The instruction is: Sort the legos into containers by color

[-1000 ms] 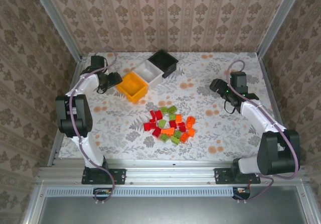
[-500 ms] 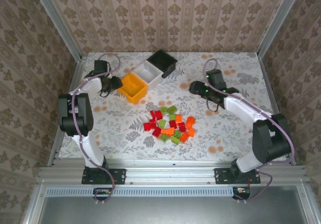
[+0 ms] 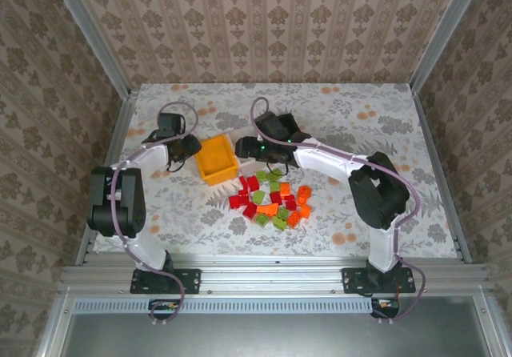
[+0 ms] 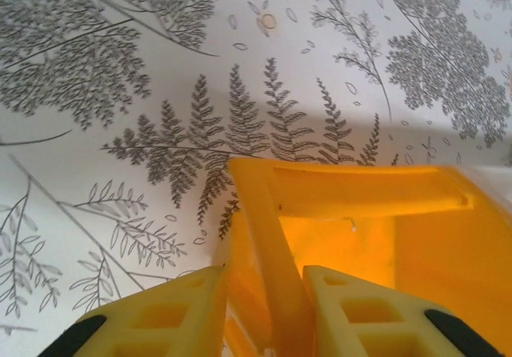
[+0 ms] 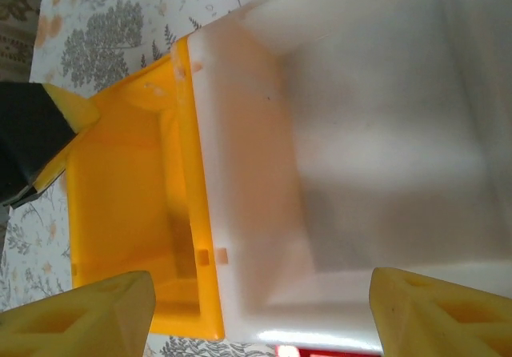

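Your left end effector (image 4: 264, 281) is clamped on the near-left wall of the yellow-orange bin (image 4: 352, 193): the left wrist view shows one jaw outside that wall and one inside, both pressed against it. From above, this end effector (image 3: 190, 150) sits at the bin's left edge, and the yellow-orange bin (image 3: 218, 161) stands on the worktop (image 3: 448, 205) left of centre, with nothing visible inside it. Your right end effector (image 5: 262, 293) is released, its jaws spread wide and hanging over the white bin (image 5: 240, 213) without touching it. The arm reaches across from the right side, which places this end effector (image 3: 250, 150) just right of the yellow-orange bin. The white bin (image 3: 258, 165) stands wall to wall against the yellow-orange bin (image 5: 120, 213), and the part of its interior in view is bare. The legos (image 3: 272, 197), in red, orange and light green, lie in a loose cluster on the worktop, just in front of the two bins and apart from both end effectors.
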Robot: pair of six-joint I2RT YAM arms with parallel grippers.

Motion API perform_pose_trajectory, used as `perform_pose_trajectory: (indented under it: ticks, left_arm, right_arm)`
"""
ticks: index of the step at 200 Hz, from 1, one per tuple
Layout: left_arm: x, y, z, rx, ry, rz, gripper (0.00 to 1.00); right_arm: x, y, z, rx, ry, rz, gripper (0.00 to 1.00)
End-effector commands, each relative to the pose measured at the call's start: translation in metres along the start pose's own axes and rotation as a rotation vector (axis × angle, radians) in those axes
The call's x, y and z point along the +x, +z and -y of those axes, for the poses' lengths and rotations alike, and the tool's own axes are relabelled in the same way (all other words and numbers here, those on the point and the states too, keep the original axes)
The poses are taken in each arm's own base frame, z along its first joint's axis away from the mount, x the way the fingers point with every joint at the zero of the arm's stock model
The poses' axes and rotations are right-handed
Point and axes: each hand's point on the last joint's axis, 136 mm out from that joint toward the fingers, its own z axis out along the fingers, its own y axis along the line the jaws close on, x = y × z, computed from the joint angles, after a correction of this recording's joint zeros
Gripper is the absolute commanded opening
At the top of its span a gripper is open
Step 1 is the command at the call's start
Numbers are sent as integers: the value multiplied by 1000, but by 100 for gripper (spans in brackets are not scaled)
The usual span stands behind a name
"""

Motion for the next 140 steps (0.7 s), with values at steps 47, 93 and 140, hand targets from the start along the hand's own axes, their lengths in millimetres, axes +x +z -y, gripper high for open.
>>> perform_pose_trajectory:
  ticks: [47,93,140]
  left_arm:
    - [-17,-9,1,-2,-55,75,41]
    - [-24,-26,2,14,-43,109,58]
    - [-24,-54,4,28,-33,117,67]
  right_arm:
    - [-3,-44,29,132,43,70,72]
    - [23,-69,82,283,89,53,71]
    - [19,-26,64,126,202,-21,70]
